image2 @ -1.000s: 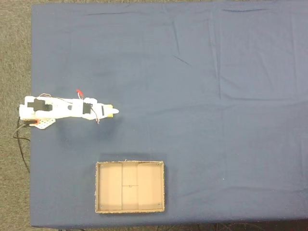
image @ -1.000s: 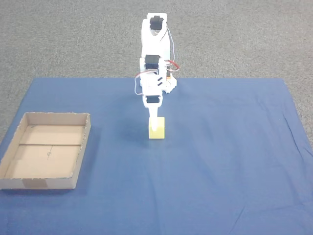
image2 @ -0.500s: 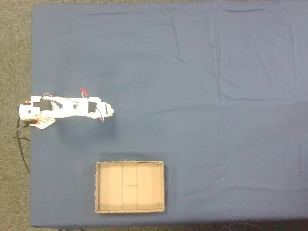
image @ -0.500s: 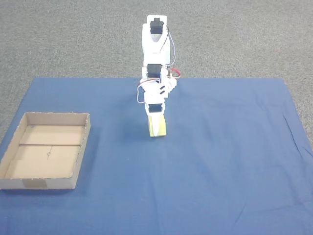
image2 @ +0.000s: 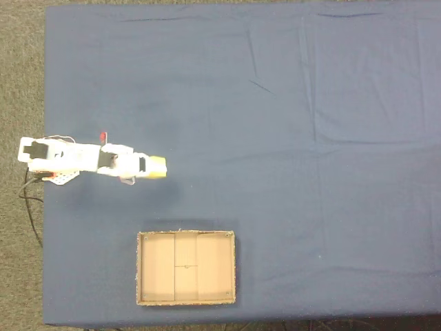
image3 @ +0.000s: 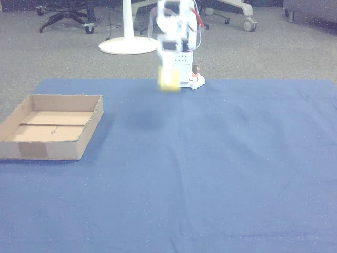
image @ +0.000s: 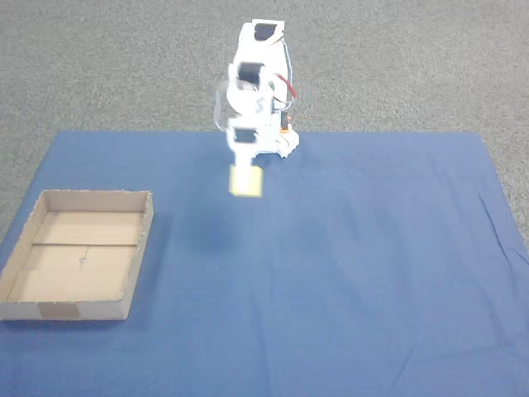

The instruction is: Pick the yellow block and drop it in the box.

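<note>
White arm, folded upright at far edge; hand (image: 245,178) raised, pointing down, clamped on yellow block (image: 246,182).

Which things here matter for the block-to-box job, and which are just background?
In the job:
- yellow block, held off the cloth
- gripper, shut on it
- cardboard box, empty

Just there:
- blue cloth under everything
- grey carpet
- white round stand base
- office chair wheels

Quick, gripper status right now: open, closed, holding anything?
Gripper: closed on the yellow block, lifted clear of the blue cloth.
</note>
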